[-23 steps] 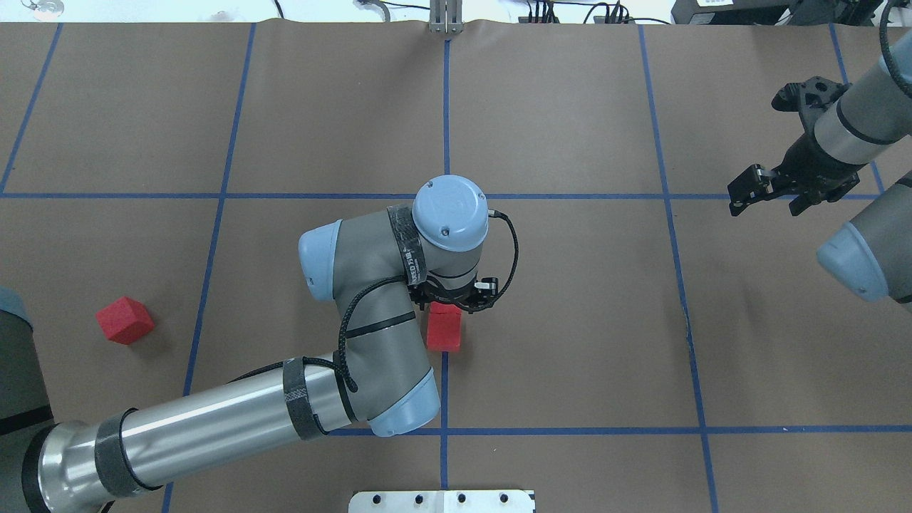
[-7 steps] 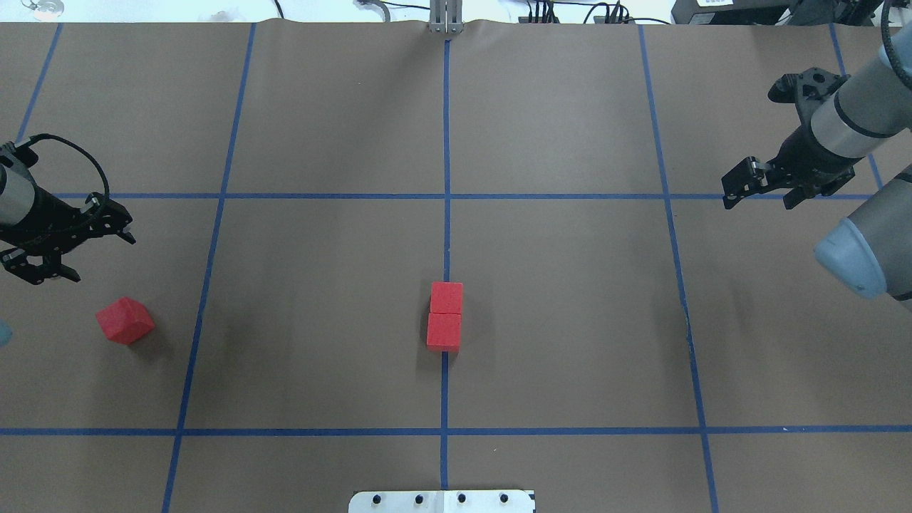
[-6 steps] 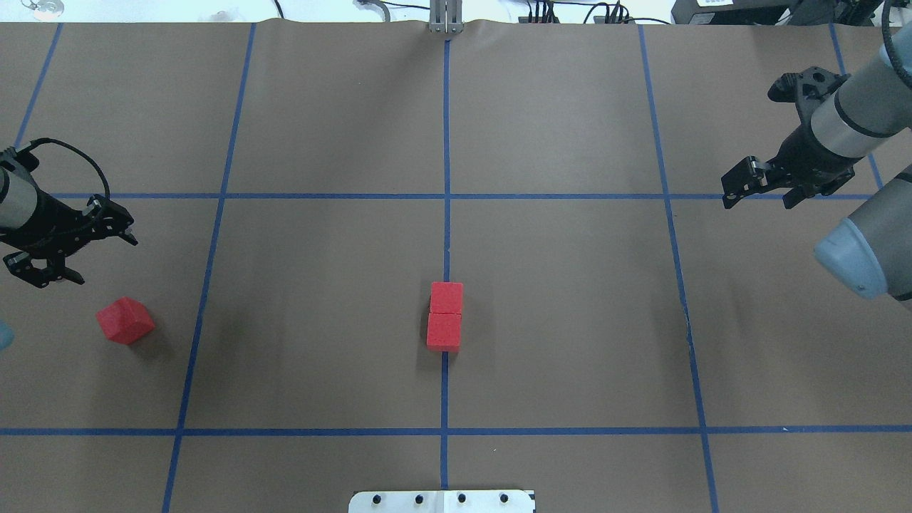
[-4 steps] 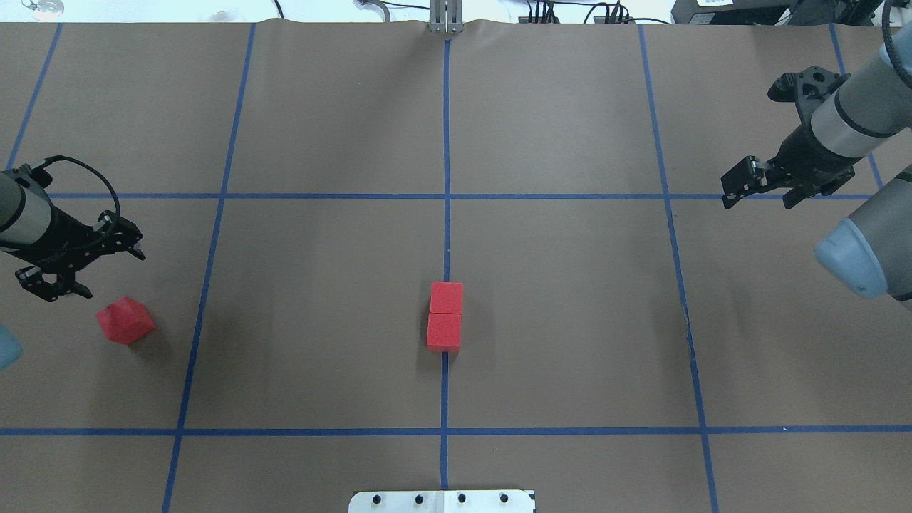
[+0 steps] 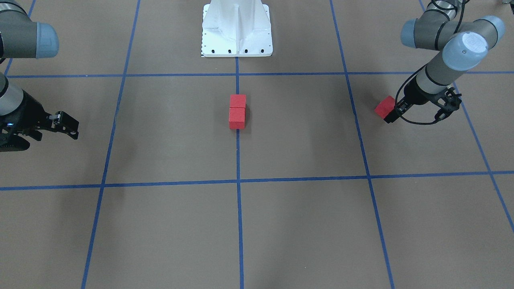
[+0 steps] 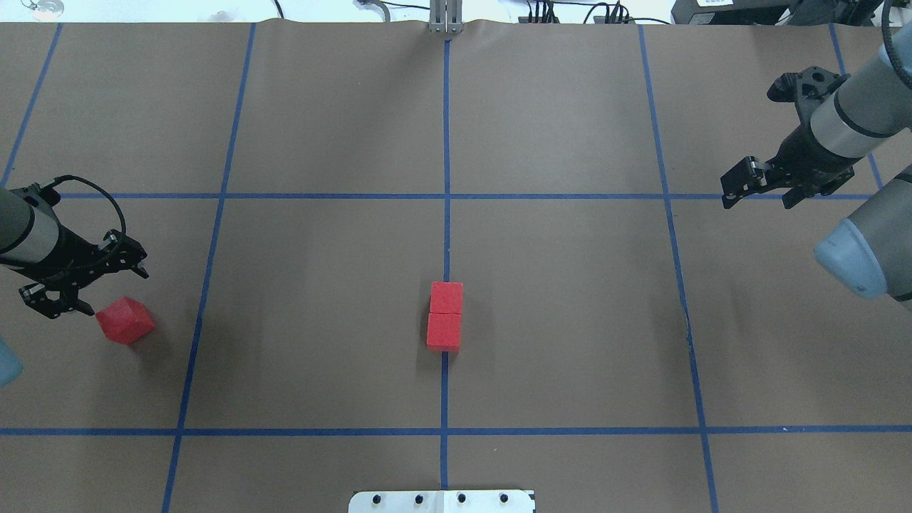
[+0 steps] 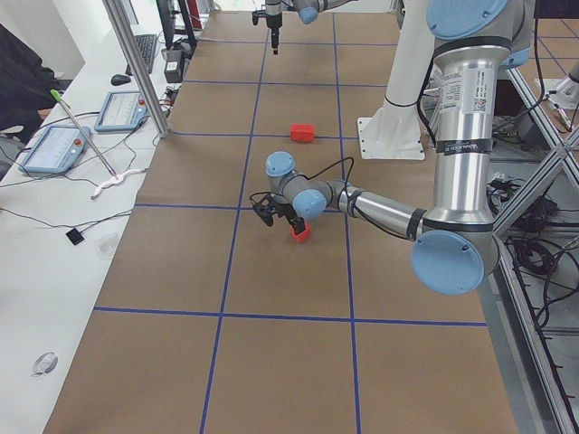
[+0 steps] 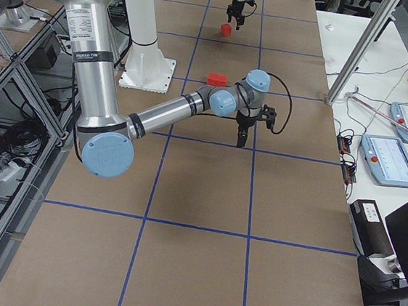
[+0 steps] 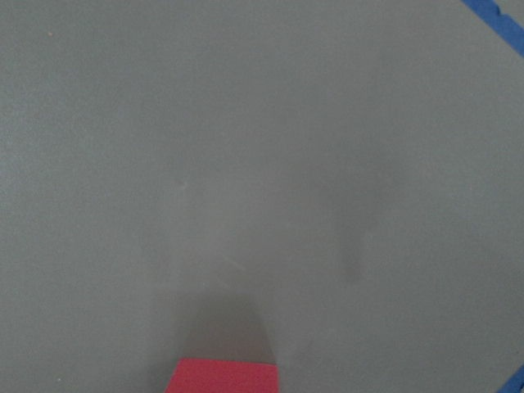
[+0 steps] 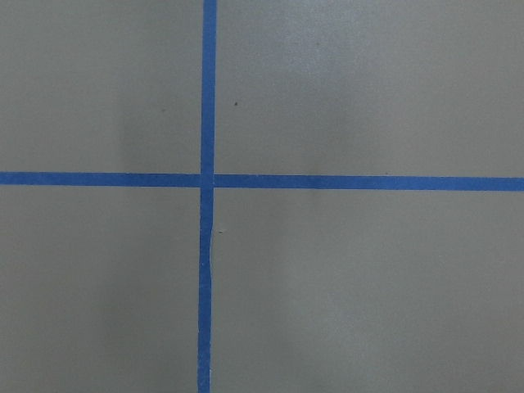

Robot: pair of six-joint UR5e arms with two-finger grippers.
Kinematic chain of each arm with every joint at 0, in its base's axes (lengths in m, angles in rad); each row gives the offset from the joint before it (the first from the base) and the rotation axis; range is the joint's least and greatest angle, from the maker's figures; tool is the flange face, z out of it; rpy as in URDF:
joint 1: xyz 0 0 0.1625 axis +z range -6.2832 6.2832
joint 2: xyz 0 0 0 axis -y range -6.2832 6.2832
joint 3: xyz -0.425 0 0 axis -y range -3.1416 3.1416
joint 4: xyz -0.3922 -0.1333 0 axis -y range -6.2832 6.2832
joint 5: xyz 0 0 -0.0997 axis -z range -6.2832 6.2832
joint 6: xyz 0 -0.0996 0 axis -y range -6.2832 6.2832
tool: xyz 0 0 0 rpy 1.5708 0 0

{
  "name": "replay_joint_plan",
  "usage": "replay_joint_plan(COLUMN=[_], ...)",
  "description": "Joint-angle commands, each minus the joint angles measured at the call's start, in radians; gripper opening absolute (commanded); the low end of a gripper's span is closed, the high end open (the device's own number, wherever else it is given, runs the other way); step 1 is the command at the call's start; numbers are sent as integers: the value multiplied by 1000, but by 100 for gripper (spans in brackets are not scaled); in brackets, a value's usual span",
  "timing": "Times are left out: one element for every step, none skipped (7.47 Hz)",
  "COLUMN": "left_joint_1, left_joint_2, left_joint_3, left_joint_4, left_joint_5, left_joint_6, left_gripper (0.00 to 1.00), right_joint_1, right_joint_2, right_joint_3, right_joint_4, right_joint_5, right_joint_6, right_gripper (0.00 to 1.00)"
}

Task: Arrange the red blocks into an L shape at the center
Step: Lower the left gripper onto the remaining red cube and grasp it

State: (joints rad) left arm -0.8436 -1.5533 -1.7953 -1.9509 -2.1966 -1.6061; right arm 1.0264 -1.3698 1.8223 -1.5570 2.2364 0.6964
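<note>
Two red blocks (image 6: 445, 315) (image 5: 237, 111) lie touching in a short line on the blue tape line (image 6: 446, 242) at the center. A third red block (image 6: 125, 320) (image 5: 384, 106) (image 7: 299, 232) sits turned at an angle on the far left. My left gripper (image 6: 116, 292) (image 5: 419, 114) is open just beyond that block, one finger (image 5: 391, 117) close beside it. In the left wrist view only the block's top edge (image 9: 225, 375) shows, at the bottom. My right gripper (image 6: 757, 203) (image 5: 48, 138) hangs open and empty at the far right.
The white robot base plate (image 6: 442, 501) (image 5: 237, 30) sits at the near edge. A metal post (image 6: 445, 18) stands at the far edge. Tablets (image 7: 56, 147) and cables lie on a side desk, beside a person's dark sleeve (image 7: 18, 81).
The left arm has left the two center blocks and swung to the far left. Over the last second its open gripper moved closer to the lone block. The right gripper has barely moved.
</note>
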Motion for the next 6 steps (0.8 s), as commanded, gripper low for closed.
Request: replay_joint_plan(left_joint_1=[27,31,46,52,57,57], left_joint_2=[40,48,50,48,45,42], left_joint_3=[-3,-2,2,4,5,7], left_joint_4=[-13,-43,-45,-46,-48,-49], left_joint_5=[3,1,3,1,1,1], left_joint_6=[-2,-6,-8,-11,-11,-11], left_gripper=[99,99,99,99,99,98], right_joint_1=[0,0,0,-2,-2,0], right_joint_2=[2,2,2,9,12,11], right_joint_3=[2,3,3,5,3,5], right_joint_4=[0,0,0,0,0,0], right_joint_5=[0,0,0,0,0,0], right_joint_6=[0,0,6,33,38,38], right_gripper=[100,100,100,100,100,100])
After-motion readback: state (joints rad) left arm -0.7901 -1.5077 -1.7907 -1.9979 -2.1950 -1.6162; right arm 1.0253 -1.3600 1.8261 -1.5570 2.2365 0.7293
